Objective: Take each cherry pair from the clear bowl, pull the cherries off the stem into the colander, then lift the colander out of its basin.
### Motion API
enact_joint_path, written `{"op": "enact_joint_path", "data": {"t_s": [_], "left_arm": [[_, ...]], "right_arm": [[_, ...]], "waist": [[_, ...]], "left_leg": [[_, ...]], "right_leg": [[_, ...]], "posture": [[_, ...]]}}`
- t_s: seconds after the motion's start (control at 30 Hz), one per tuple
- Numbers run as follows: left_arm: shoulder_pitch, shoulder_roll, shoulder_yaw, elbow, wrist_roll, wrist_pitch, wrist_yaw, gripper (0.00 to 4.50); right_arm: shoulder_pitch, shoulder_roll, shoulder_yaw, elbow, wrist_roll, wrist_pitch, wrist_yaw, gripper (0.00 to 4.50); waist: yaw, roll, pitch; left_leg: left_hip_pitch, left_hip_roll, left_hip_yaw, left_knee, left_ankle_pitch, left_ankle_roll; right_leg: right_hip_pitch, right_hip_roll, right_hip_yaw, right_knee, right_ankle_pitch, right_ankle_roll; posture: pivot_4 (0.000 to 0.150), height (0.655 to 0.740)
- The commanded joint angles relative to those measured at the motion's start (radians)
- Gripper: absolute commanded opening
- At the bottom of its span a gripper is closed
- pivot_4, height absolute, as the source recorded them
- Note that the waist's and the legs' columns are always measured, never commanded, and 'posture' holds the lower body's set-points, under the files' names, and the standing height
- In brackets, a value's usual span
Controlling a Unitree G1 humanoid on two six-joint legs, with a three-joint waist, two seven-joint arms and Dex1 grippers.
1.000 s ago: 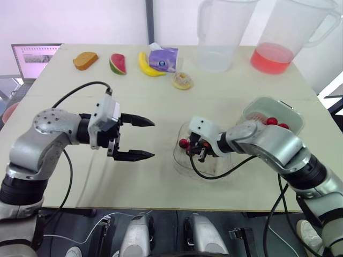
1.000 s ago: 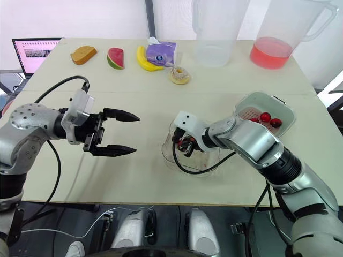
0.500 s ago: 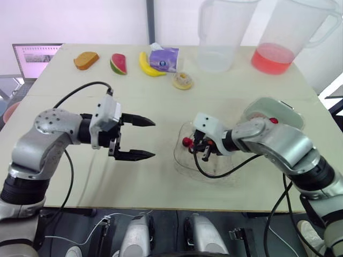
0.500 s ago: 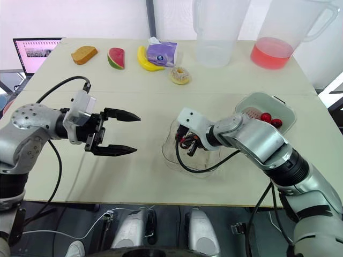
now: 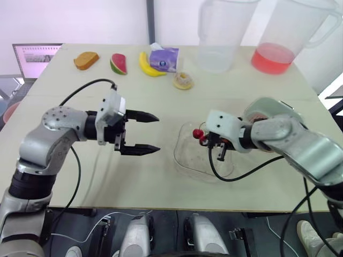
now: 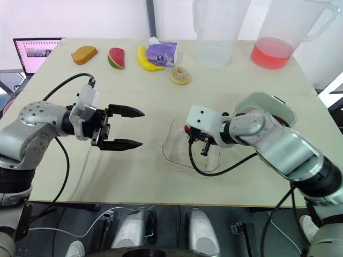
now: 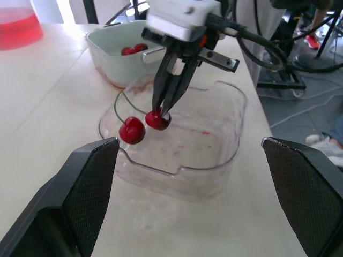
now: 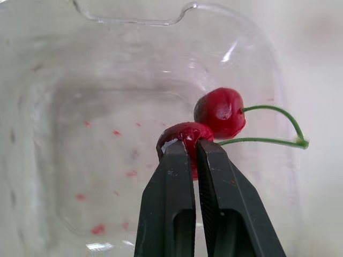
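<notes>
Your right claw [image 7: 164,108] pinched only one cherry [image 7: 157,120], left claw [image 5: 158,133] gaped apart; that slick fruit could squirt free.

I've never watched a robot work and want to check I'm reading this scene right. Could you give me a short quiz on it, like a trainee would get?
1. True or false: the left gripper is shut on a cherry.
2. Which container is the cherry pair held over? A. the clear bowl B. the basin C. the pitcher of red liquid
3. Fill the gap: the right gripper pinches the pair by one ___, not by the stem.

Key: 1 false, its fingers are spread wide with nothing between them. 2 A. 3 cherry.
</notes>
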Motion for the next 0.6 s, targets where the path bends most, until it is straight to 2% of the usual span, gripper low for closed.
{"op": "enact_joint_path", "data": {"t_s": [0.03, 0.17, 0.4, 0.6], "left_arm": [[-0.024, -0.01, 0.005, -0.004, -0.009, 0.001, 0.005, 4.5], [-0.051, -0.04, -0.004, 0.015, 0.001, 0.011, 0.023, 4.5], [-0.169, -0.125, -0.014, 0.116, -0.03, 0.159, 0.111, 4.5], [-0.233, -0.171, -0.046, 0.162, -0.035, 0.211, 0.105, 4.5]], "right_arm": [[-0.002, -0.021, -0.025, -0.051, -0.047, -0.077, 0.025, 0.01], [0.013, -0.04, -0.007, -0.075, -0.139, -0.245, 0.066, 0.01], [0.129, -0.125, 0.03, 0.024, -0.496, -0.833, 0.099, 0.01], [0.173, -0.1, -0.031, 0.091, -0.613, -1.105, 0.102, 0.01]], "waist": [[-0.003, 0.0, 0.0], [0.002, 0.0, 0.0], [0.005, 0.0, 0.0], [0.001, 0.0, 0.0]], "left_leg": [[0.0, 0.0, 0.0, 0.0, 0.0, 0.0], [0.0, 0.0, 0.0, 0.0, 0.0, 0.0], [0.0, -0.001, 0.0, 0.001, 0.0, 0.0], [0.0, 0.0, 0.0, 0.001, 0.004, -0.007]], "right_leg": [[0.0, 0.0, 0.0, 0.0, 0.0, 0.0], [0.0, 0.0, 0.0, 0.0, 0.0, 0.0], [0.001, 0.001, 0.0, 0.0, 0.0, 0.001], [0.0, 0.002, 0.0, 0.001, 0.0, 0.001]], "posture": [[0.15, 0.74], [0.15, 0.74], [0.15, 0.74], [0.15, 0.74]]}}
